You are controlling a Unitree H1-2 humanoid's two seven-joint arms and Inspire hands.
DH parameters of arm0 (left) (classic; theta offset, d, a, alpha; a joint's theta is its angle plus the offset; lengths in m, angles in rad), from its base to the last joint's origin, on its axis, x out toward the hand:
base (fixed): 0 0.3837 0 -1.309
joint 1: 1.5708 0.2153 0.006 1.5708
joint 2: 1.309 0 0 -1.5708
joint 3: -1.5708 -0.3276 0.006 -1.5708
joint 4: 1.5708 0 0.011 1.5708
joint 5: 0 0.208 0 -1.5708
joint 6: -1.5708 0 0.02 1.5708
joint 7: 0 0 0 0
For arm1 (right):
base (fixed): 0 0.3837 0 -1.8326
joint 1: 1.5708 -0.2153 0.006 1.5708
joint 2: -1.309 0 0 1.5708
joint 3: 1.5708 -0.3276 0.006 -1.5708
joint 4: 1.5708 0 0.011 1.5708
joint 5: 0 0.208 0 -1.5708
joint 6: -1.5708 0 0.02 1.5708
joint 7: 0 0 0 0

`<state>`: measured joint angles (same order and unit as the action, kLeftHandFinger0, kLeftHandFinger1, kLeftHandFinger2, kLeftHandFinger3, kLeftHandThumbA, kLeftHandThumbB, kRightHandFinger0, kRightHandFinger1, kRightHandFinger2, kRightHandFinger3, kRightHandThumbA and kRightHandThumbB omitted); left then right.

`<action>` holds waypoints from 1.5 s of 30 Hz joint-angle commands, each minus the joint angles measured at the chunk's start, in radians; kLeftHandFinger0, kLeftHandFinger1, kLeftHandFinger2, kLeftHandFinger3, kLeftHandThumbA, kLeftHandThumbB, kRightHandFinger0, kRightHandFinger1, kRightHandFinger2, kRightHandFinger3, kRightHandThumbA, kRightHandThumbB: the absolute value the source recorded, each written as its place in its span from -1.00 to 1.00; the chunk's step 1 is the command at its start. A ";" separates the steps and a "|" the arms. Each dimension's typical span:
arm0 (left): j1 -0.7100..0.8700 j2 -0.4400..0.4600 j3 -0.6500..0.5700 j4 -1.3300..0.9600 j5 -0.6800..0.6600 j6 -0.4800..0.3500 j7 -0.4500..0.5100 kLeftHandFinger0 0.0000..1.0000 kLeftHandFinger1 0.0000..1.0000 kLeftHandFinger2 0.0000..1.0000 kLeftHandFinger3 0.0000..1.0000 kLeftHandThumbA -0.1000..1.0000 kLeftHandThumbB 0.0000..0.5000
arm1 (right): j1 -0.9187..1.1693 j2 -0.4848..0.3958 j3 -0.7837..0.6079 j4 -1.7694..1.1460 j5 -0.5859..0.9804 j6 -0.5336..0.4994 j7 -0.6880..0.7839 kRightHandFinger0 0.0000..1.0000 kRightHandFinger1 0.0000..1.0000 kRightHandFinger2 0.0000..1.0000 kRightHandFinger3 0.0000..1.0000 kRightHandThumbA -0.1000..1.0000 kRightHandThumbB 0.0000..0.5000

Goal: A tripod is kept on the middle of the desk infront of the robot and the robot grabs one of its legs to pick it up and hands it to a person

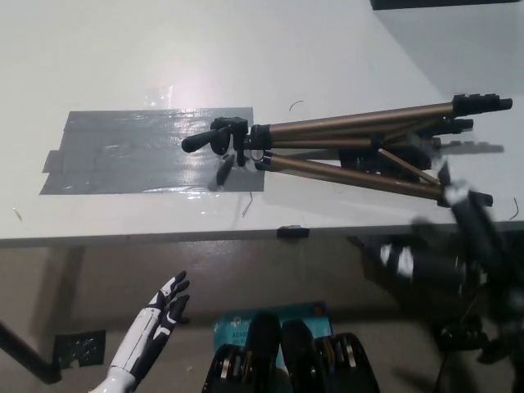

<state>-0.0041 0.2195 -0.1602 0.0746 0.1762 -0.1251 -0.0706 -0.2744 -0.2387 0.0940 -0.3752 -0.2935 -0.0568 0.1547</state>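
1 tripod with bronze metal legs & black plastic head [352,127] lies flat on the white counter [123,57], right of ctr. Its head points to picture left and just overlaps the right end of the tape, and its 3 legs fan out to picture right. 2 legs run close together at the back. The 3rd leg [352,175] angles toward the front edge, w/ black braces between them. 1 patch of grey duct-tape strips [139,151] is stuck flat on the counter's left half, glossy, w/ no print showing. 1 teal box [274,318] sits on the floor below the front edge, and its white lettering is too small to read. 1 small black clip-like piece [292,232] sits on the front edge, just below the tripod head. The black right hand [468,214] is a blurred smear at the front-right, right by the foot of the front leg. Can't tell whether it touches the leg, or how its fingers sit. The white left hand [168,307] hangs low at lower left, below & in front of the counter edge, w/ fingers spread and nothing in it. Edges: the leg feet end near the counter's right side, and the front foot is close to the front edge too. There is wide bare surface behind the tape & tripod, and only a thin bare strip between the tape and the front edge.
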 commanded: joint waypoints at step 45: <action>-0.051 0.015 0.002 -0.020 0.021 -0.024 -0.030 0.57 0.77 0.98 1.00 1.00 -0.40 | -0.716 -0.138 0.320 0.765 -0.481 0.097 0.068 1.00 1.00 1.00 1.00 1.00 0.93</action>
<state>-0.0447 0.2219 -0.1609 0.0714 0.1926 -0.1279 -0.0855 -0.9180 -0.3576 0.4143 0.3875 -0.7599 0.0504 0.2098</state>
